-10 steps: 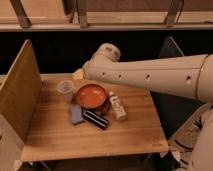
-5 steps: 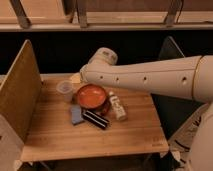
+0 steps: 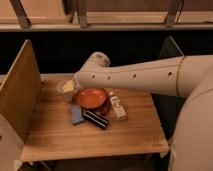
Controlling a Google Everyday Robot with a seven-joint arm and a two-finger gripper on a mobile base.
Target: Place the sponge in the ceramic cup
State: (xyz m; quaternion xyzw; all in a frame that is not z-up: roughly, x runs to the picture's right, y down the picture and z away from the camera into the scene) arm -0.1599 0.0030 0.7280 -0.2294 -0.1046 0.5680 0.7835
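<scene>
The sponge (image 3: 76,114) lies flat on the tabletop (image 3: 55,141) beside the orange bowl (image 3: 92,98), outside the ceramic cup (image 3: 62,93), at whose rim the gripper (image 3: 70,85) hangs, clenched or released I cannot tell.

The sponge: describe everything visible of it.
The sponge is a small, flat, blue-grey rectangular block, soft-looking, lying flat on the wooden table. It sits just in front of the orange bowl, with the black bar close beside it, to the right in the view; whether either touches it cannot be told. Nothing holds it: the gripper is farther back, by the ceramic cup.
</scene>
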